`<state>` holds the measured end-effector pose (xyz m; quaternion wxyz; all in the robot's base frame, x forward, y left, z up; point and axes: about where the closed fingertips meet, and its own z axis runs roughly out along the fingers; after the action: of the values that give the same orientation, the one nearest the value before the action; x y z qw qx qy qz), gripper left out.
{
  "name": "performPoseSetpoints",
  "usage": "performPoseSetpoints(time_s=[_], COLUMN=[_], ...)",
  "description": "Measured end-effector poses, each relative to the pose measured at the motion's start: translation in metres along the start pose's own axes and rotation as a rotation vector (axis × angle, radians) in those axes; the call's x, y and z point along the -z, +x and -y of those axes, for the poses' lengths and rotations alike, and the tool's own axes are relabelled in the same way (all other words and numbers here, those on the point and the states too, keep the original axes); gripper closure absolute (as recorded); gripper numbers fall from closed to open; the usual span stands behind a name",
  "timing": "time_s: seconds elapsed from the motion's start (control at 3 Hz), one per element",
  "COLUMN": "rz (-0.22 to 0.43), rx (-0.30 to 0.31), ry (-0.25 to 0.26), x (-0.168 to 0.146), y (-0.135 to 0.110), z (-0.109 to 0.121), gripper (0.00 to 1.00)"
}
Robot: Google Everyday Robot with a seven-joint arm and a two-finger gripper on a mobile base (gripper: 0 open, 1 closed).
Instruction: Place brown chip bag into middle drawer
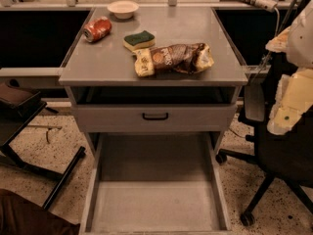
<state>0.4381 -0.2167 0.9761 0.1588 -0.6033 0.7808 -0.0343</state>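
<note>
The brown chip bag lies flat on the cabinet top, near its front right, with pale yellow ends to the left and right. The middle drawer is pulled far out below, its grey floor bare. My gripper hangs at the right edge of the view on the white and pale yellow arm, beside the cabinet and over a chair. It is well apart from the bag and higher than the cabinet top.
A yellow sponge with green top lies just behind the bag. A red soda can lies at the back left, a white bowl behind it. A grey drawer front with black handle sits above the open drawer. A black office chair stands to the right.
</note>
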Motion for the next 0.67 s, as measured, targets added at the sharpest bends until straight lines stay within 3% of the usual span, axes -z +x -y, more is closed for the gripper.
performPoseSetpoints(time_s=[0.33,0.67], rz=[0.000,-0.004], rx=[0.000,0.015], ry=[0.000,0.027], x=[0.000,-0.002], y=[0.000,-0.009], z=[0.000,0.017], gripper=[0.00,0.00])
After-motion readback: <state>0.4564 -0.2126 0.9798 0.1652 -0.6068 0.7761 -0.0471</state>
